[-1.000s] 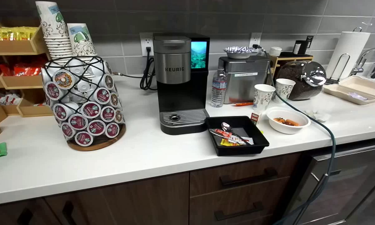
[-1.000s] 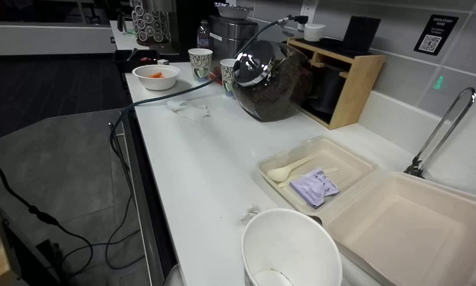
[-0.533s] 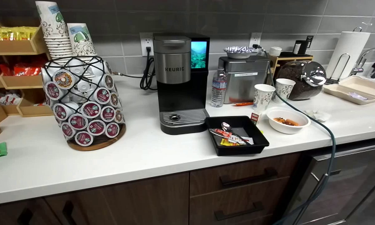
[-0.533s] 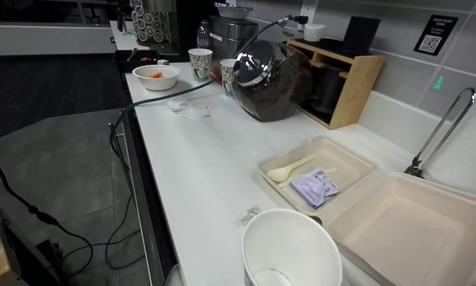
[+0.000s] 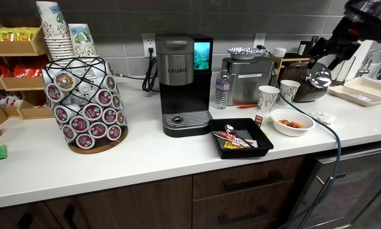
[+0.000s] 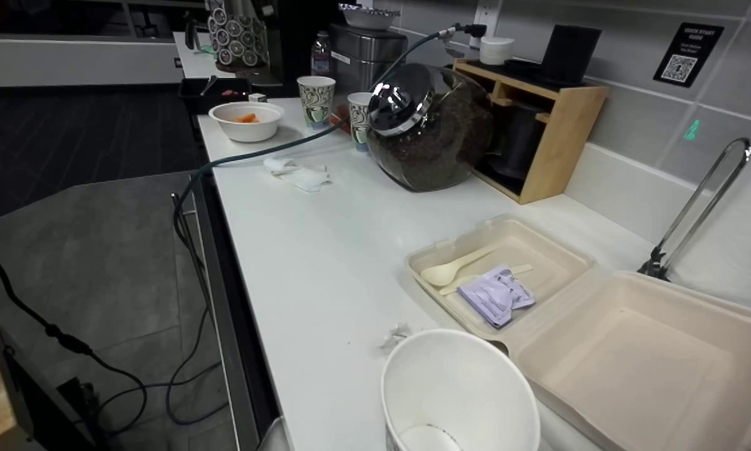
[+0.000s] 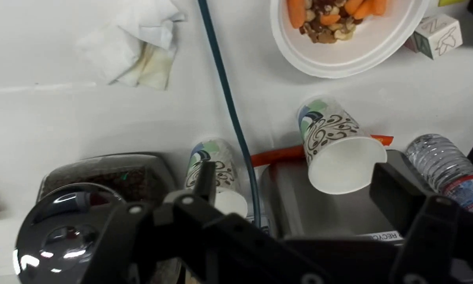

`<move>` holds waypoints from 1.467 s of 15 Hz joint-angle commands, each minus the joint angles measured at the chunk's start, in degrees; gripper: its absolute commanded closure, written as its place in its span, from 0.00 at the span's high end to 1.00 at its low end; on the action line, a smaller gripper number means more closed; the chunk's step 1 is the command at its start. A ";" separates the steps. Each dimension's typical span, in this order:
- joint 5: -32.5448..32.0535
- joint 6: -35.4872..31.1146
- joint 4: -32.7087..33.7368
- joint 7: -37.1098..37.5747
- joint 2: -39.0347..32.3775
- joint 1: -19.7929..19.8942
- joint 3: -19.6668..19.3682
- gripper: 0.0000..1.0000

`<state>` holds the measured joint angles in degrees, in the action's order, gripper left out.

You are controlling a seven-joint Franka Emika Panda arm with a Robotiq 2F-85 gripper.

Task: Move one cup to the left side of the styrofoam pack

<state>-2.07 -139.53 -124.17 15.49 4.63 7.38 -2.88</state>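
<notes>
On the counter [image 5: 165, 159], cups [image 7: 329, 128], styrofoam pack [image 6: 651, 357], parted jaws above

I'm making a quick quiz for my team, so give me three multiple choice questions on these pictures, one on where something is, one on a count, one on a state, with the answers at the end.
1. Where does the pale spoon lie?
A. In the round bowl
B. In the open food container
C. On the floor

2. How many printed paper cups show in the wrist view?
A. Two
B. Four
C. Six

3. How does the gripper stand?
A. Shut on a cup
B. Shut on nothing
C. Open

1: B, the spoon lying inside it in an exterior view.
2: A, with the cable passing between them in that picture.
3: C, its fingers wide apart in the wrist view, gripping nothing.
</notes>
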 commanded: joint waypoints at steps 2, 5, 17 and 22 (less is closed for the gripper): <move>1.27 4.97 16.97 6.49 -18.56 -0.87 0.44 1.00; 2.90 7.04 25.25 7.04 -26.53 -1.95 -1.61 1.00; 7.28 18.97 37.51 4.36 -34.79 -1.35 -1.91 0.56; 8.42 16.23 35.99 1.75 -34.20 -0.96 -1.44 0.18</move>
<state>4.35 -122.66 -88.39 19.64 -29.12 6.27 -4.37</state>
